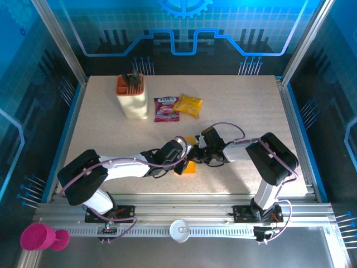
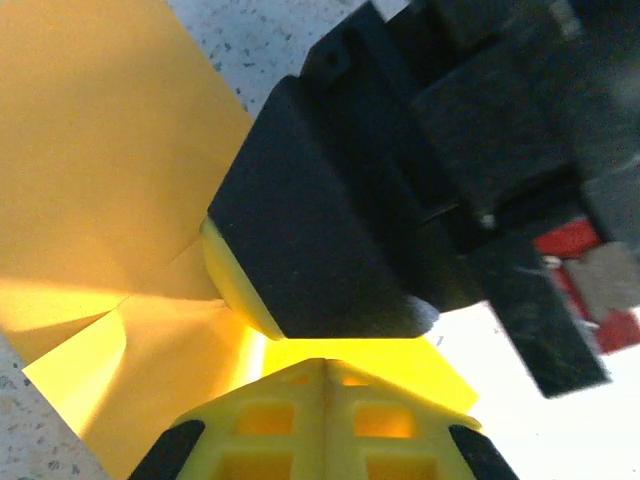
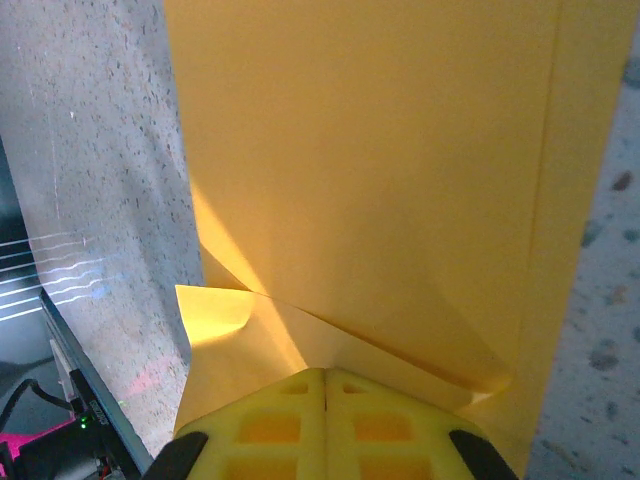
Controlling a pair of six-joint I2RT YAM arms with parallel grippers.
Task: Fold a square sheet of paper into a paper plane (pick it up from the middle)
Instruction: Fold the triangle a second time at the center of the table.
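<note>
One thin orange-yellow square sheet of paper (image 1: 189,168), partly folded, lies on the desk (image 1: 251,111) near the middle of its near edge. The two grippers meet over it, equally near. The left gripper (image 2: 322,378) and right gripper (image 3: 325,378) are both closed, tips on the paper. Its length runs straight ahead of the right fingers (image 3: 270,432). I can't tell if either pinches a layer.

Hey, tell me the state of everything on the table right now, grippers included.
Thin orange-yellow paper sheet: partly folded, creased, one flap slightly lifted.
Left gripper: shut, tips at the paper.
Right gripper: shut, tips at the paper.
Cream holder: upright, dark items inside.
Purple-red printed packet: lying flat.
Glossy yellow snack bag: lying flat.
</note>
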